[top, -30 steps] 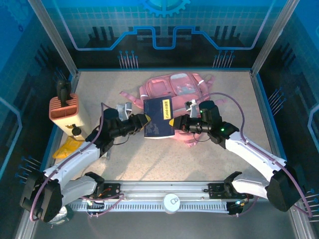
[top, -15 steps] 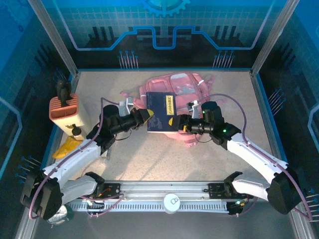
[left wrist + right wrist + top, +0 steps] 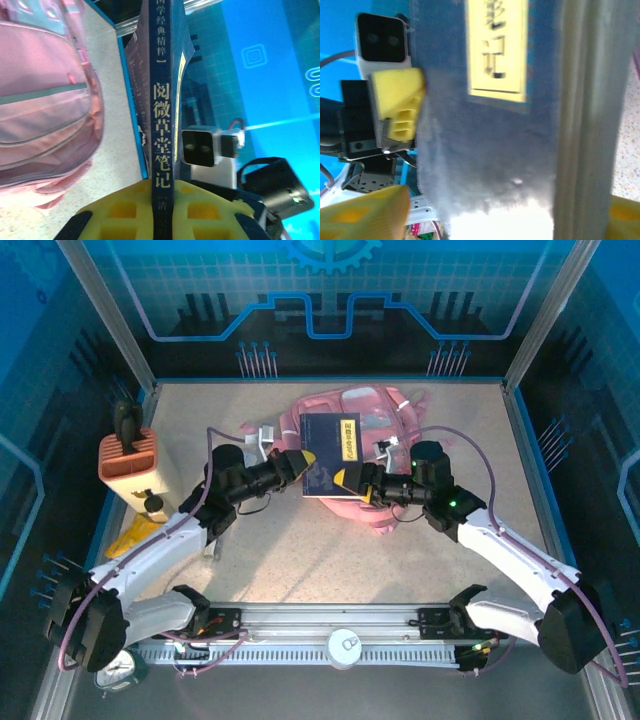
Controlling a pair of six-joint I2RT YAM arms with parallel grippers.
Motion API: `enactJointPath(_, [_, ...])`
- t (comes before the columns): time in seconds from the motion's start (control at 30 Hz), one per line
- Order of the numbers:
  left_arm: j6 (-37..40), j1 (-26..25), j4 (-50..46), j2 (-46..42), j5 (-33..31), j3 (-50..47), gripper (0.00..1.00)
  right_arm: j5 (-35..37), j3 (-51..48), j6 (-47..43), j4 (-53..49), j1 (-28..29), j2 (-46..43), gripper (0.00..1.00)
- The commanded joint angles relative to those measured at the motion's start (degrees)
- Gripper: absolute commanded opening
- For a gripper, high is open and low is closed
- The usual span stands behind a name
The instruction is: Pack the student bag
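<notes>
The large soft pink fabric backpack (image 3: 372, 408) lies flat on the table just beyond the tips of both pincers. Its near part is hidden under the dark blue hardback book with a yellow title label (image 3: 330, 453).

The book hangs between the 2 pincers, cover up. The left pincer (image 3: 296, 464) is clamped tight on 1 edge of it. In the left wrist view the spine runs straight out from between its yellow pads (image 3: 120, 212).

The right pincer (image 3: 352, 483) has its jaws spread wide, with the book's near corner between its fingers (image 3: 365, 215). It grips nothing, and I cannot tell whether either finger brushes the cover.

The step in hand looks like taking a fresh hold of the book with the right pincer to back up the left grip. That is a thin pinch at 1 edge, so the book could swing or slip. A slow, level approach would suit it.

No open pocket mouth is visible. The freed right pincer would probably serve best by helping to hold the book.

Beneath both wrists is a speckled beige tabletop (image 3: 300, 560). Well out to the left pincer's outer side stands an orange ribbed box (image 3: 128, 468). Far beyond the tips, past the bag, rise blue printed wall panels (image 3: 330, 300) and aluminium frame posts (image 3: 105, 310).
</notes>
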Motion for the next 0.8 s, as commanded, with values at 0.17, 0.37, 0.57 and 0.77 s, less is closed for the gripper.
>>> enactJointPath(0.17, [9.27,-1.41,-12.91,-1.48,-5.95,4.68,0.00,0.93,0.12,-2.52,-3.11,-1.87,-2.79,0.37])
enactJointPath(0.37, [13.09,-3.74,-17.14,-0.24,-8.45,6.63,0.00,2.15,1.43,-5.90,-6.44,-2.73,-2.68,0.04])
enactJointPath(0.57, [17.70,-4.67,-23.85,1.07,-9.75,10.01,0.25,6.58,2.23,-11.85,-14.49,-3.69,-5.22,0.00])
enactJointPath(0.77, [28.96,-6.18,-30.95,3.50,-13.12,12.60,0.43,9.34,1.39,-16.47,-22.48,-6.77,-8.93,0.00])
